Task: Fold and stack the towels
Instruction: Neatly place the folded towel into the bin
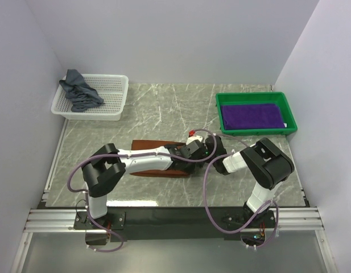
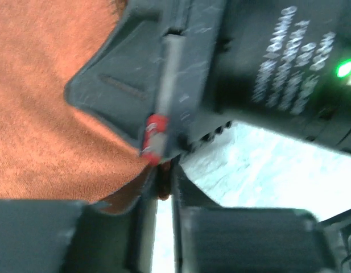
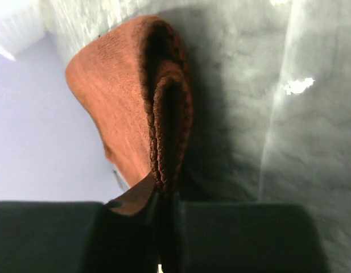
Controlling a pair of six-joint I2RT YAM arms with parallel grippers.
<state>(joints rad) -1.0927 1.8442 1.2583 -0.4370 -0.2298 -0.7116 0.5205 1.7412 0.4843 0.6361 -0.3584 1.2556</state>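
A rust-brown towel [image 1: 149, 143] lies folded in the middle of the table, partly under my left arm. My left gripper [image 1: 189, 149] and right gripper [image 1: 209, 149] meet at its right end. In the right wrist view the right gripper [image 3: 166, 196] is shut on the towel's doubled edge [image 3: 164, 131]. In the left wrist view the left gripper [image 2: 164, 183] has only a narrow slit between its fingers, and a bit of the towel [image 2: 38, 114] sits between its tips. A purple towel [image 1: 252, 115] lies flat in the green tray. A grey-blue towel [image 1: 78, 91] is bunched in the white basket.
The white mesh basket [image 1: 110, 96] stands at the back left by the wall. The green tray [image 1: 221, 114] stands at the back right. White walls close in the table on three sides. The right gripper's dark body [image 2: 249, 68] fills the top of the left wrist view.
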